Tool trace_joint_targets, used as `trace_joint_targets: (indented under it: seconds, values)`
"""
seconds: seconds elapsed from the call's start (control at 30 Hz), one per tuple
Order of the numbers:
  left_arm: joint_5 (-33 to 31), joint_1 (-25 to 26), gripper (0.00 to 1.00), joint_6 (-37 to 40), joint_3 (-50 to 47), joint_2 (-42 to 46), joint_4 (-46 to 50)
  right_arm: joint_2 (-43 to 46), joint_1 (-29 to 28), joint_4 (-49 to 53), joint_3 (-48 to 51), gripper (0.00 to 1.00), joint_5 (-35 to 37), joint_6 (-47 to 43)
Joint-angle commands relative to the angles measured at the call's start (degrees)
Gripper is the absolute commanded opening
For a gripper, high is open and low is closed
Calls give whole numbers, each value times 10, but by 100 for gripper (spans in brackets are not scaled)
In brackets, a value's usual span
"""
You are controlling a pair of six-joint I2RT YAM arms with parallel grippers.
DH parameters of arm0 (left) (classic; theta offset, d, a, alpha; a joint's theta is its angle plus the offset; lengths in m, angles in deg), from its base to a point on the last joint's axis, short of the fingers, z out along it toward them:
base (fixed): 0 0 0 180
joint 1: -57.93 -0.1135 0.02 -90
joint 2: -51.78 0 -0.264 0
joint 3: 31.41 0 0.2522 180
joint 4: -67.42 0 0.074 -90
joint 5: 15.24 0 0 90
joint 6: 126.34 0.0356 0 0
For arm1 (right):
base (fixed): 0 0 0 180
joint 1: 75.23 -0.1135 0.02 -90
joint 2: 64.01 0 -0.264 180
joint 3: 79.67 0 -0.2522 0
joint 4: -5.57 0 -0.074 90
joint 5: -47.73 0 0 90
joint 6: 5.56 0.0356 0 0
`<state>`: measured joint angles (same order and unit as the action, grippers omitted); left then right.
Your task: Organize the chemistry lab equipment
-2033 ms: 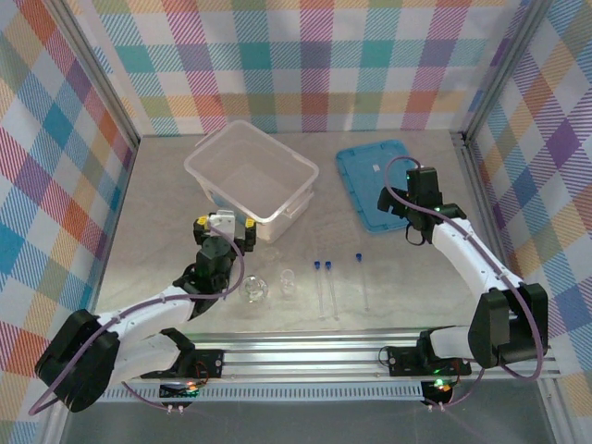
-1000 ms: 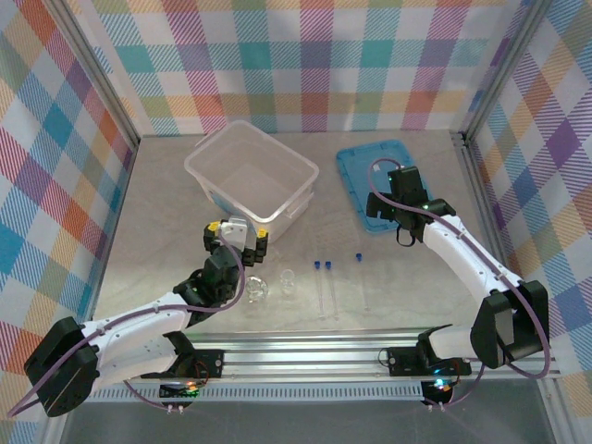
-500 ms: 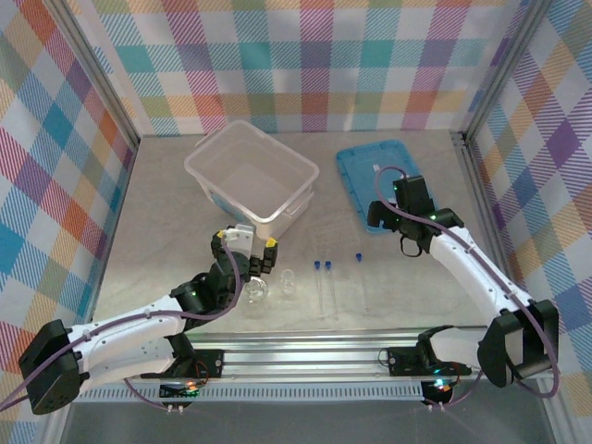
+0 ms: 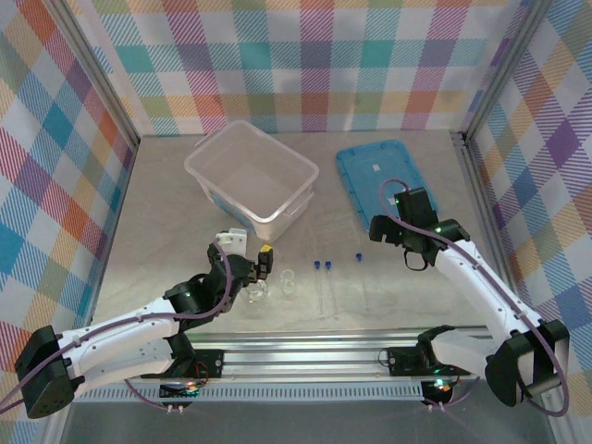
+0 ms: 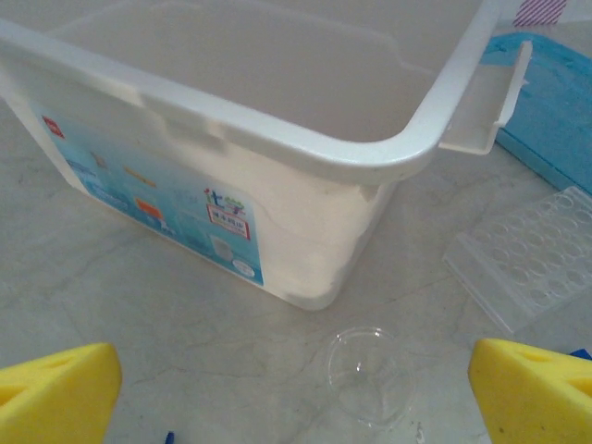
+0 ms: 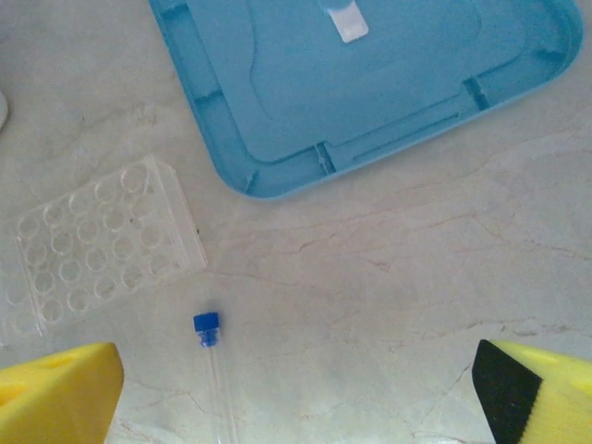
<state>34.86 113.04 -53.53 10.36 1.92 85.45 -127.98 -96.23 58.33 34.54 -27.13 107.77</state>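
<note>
Left side: clear round vessel (image 5: 370, 375), flask or beaker impossible to tell, on the desk (image 5: 111, 287) between the yellow pads (image 5: 55, 388), touching neither, just beside the corner of the white tub (image 5: 277, 139). From above, round flask (image 4: 254, 291) and tiny beaker (image 4: 288, 277) close by the left jaws. Left jaws spread wide, gripping nothing. Left arm (image 4: 129, 324) stretched low over the desk, angled toward the tub.

Midway, two blue-capped tubes (image 4: 316, 265) flat on the desk.

Right side: third tube (image 6: 209, 342) lying between the right pads (image 6: 55, 393), apart from both, near a clear well plate (image 6: 92, 245) and the blue lid (image 6: 370, 83). Right jaws wide apart, empty. Right arm (image 4: 472, 277) reaching inward, wrist just short of the lid.
</note>
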Motion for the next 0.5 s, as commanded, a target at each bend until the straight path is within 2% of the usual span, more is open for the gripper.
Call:
trace_joint_targets:
  seconds: [0.0,0.27,0.47]
  values:
    - [7,7,94,-29,24,3,51,23,-6,22,17,97,-15,10]
    - [64,7,94,-50,39,5,110,23,-48,27,47,91,-16,31]
    - [93,7,89,-38,59,5,134,3,-102,27,52,81,-8,46]
